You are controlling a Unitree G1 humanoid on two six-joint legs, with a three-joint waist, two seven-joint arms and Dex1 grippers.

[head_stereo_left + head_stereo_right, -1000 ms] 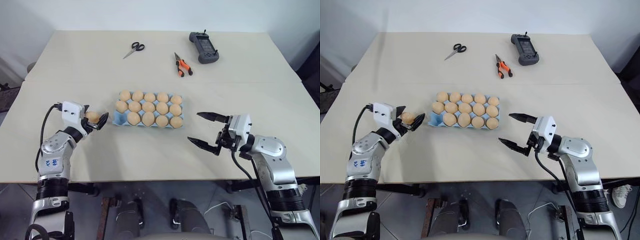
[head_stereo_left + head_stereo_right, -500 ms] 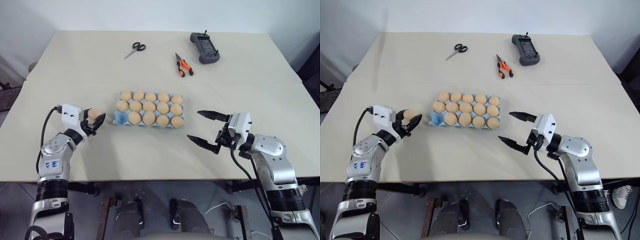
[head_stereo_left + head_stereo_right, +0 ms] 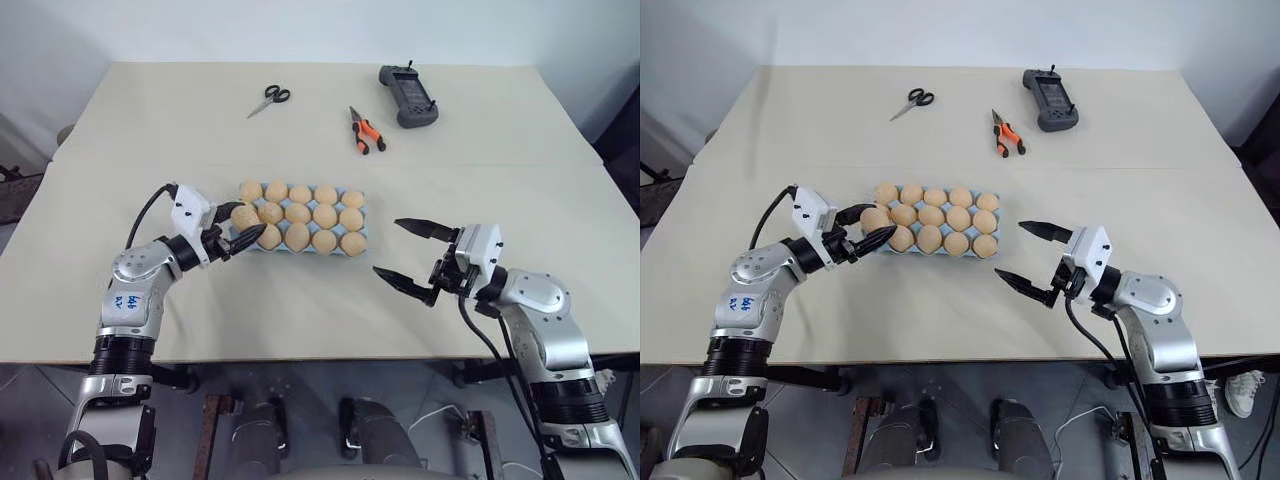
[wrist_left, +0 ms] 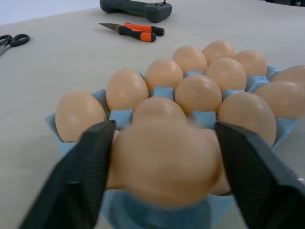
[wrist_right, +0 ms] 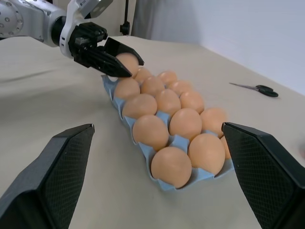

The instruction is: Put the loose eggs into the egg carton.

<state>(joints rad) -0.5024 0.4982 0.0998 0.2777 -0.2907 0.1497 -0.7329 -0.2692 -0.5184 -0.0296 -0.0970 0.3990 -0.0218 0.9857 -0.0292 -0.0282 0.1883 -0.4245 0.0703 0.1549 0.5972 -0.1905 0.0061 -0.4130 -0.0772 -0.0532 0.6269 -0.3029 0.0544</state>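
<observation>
light: bright, even | shadows: soft | blur: held egg [image 4: 164, 160]

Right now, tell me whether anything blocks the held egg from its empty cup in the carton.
Nothing visible does. The left gripper holds the egg right at the egg carton's near-left corner, above the one unfilled cup; the neighbouring eggs sit beside that cup, not over it.

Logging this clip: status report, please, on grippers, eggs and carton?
Left gripper holds an egg at the egg carton's near-left corner cup. Right gripper open, empty, right of carton. Other cups filled. Nothing in the way.
</observation>
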